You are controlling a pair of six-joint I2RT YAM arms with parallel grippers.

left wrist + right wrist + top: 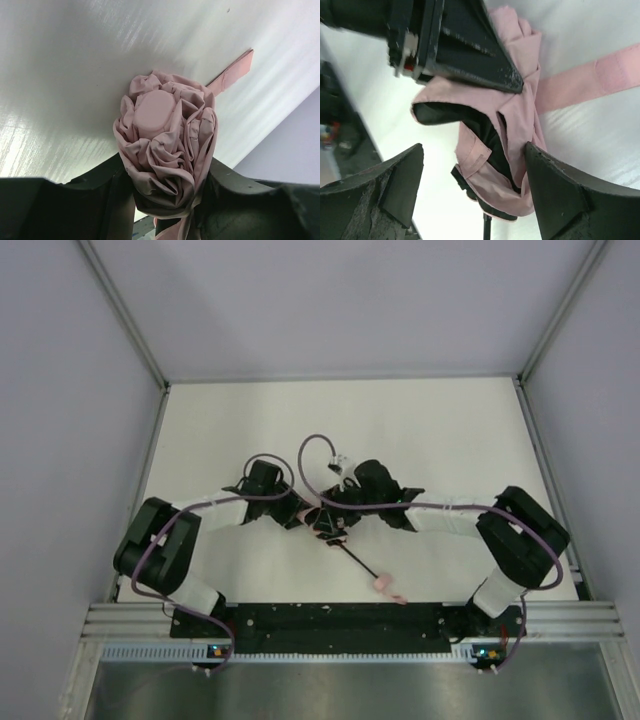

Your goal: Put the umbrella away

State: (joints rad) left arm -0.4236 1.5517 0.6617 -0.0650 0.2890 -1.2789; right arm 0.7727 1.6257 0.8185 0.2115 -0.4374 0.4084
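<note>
Top external view has both arms reaching in to the middle of the white table [450, 440], and the umbrella [325, 523] is lying right where the two grippers meet. Its thin black shaft [358, 560] pokes out toward the near edge and ends in the small pink handle [383, 585], which rests on the table. On the left wrist cam, the left gripper [167, 195] is squeezing the bunched-up pink fabric [165, 150] between its two fingers [100, 200], so it's got a proper pinch on the folded canopy, with the rounded pink cap [155, 110] facing toward the camera. A flat pink strap [235, 72] trails off to the side across the table. On the right wrist cam, the right gripper [472, 170] is spread wide: one finger [395, 190] sits well clear of the fabric, while the other [560, 200] is right up against it, can't tell if it's actually touching. No grip there.
</note>
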